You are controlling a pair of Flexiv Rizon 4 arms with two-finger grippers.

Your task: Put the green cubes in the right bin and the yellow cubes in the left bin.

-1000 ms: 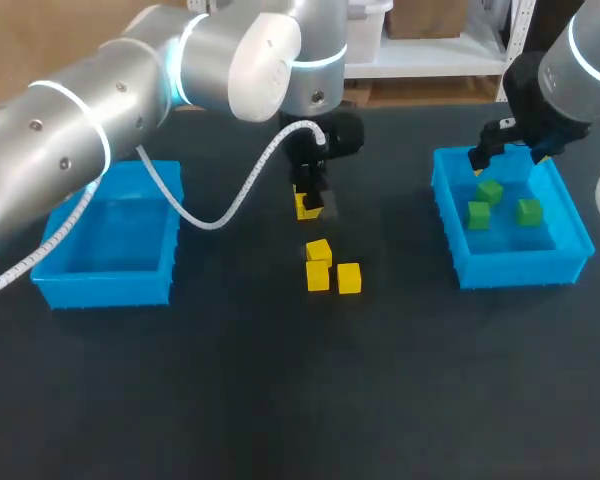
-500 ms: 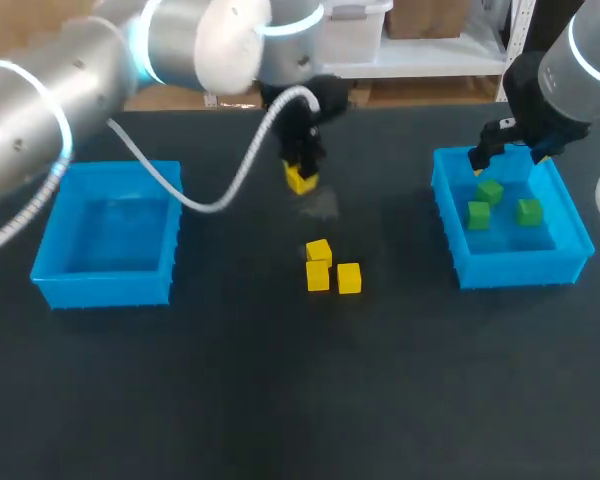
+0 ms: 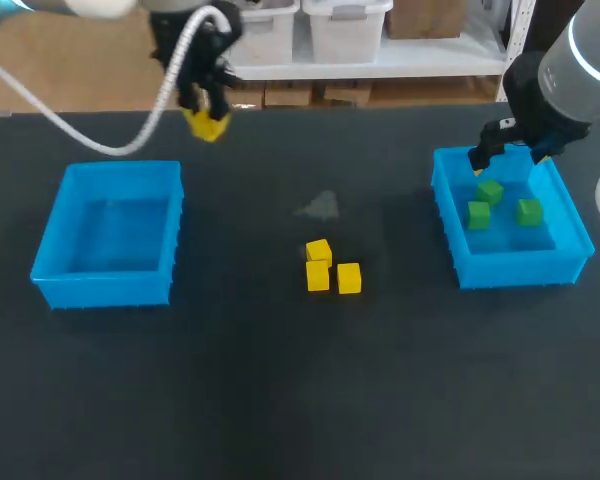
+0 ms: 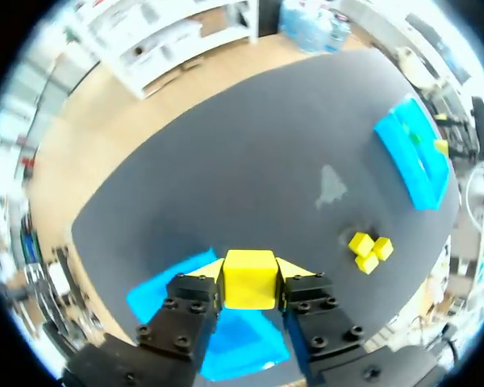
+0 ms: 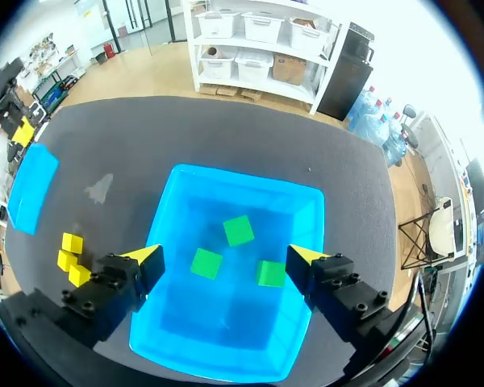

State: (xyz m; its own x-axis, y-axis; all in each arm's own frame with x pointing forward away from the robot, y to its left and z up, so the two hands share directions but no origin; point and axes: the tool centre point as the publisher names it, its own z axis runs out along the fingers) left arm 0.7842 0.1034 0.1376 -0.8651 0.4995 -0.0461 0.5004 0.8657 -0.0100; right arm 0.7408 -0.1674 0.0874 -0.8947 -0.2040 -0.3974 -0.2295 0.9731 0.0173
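My left gripper [image 3: 206, 118] hangs high over the table's far side, behind the left blue bin [image 3: 110, 232], shut on a yellow cube [image 3: 207, 125]. The left wrist view shows that yellow cube [image 4: 250, 279] clamped between both fingers, with the left bin [image 4: 226, 330] below it. Three yellow cubes [image 3: 329, 268] lie clustered at mid-table, and the same cluster [image 4: 369, 250] shows in the left wrist view. My right gripper [image 5: 226, 266] stands open above the right blue bin [image 3: 460, 255], which holds three green cubes [image 3: 492, 203]. The left bin looks empty.
A pale smudge [image 3: 320, 207] marks the dark table top behind the cube cluster. The right bin [image 5: 306, 201] sits near the table's right edge.
My left arm has lifted the yellow cube from mid-table and carried it up and to the left, toward the far side behind the left bin. The right arm has not moved.
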